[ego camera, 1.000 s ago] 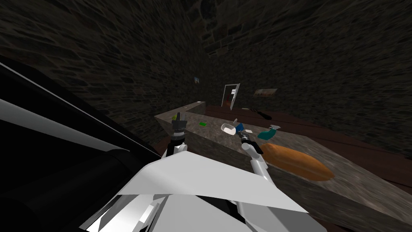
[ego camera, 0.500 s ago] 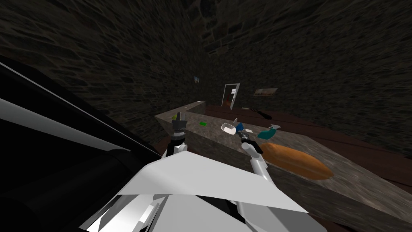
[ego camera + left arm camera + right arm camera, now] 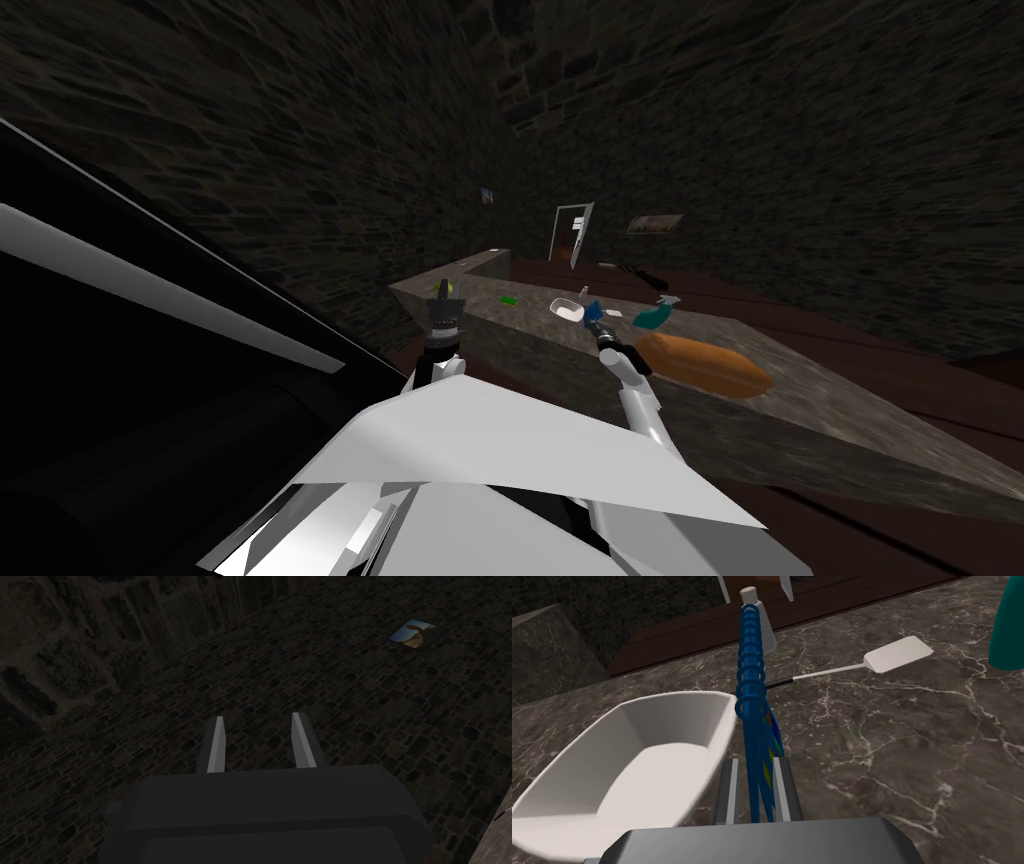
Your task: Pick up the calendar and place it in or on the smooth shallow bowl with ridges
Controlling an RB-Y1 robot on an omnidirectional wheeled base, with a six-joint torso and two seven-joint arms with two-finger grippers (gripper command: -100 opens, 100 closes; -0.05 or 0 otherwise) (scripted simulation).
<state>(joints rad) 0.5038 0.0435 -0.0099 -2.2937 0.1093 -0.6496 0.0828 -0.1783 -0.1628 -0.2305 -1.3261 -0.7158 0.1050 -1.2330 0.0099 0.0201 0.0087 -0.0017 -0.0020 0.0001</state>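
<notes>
My left gripper (image 3: 258, 726) is raised, its forearm pointing to 12 o'clock in the head view, and its fingers (image 3: 216, 743) stand parted with nothing between them. My right gripper (image 3: 754, 763) sits at about 3 o'clock from it, forearm leaning toward 11 o'clock. Its fingers press both faces of the calendar (image 3: 751, 666), which stands upright between them.

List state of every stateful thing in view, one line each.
right gripper, shut on calendar
calendar, held upright and edge-on beside the bowl, not in it
bowl, upright, empty, on counter
left gripper, open, empty
spatula, lying flat on counter
shaker, standing upright
loaf, lying on counter
</notes>
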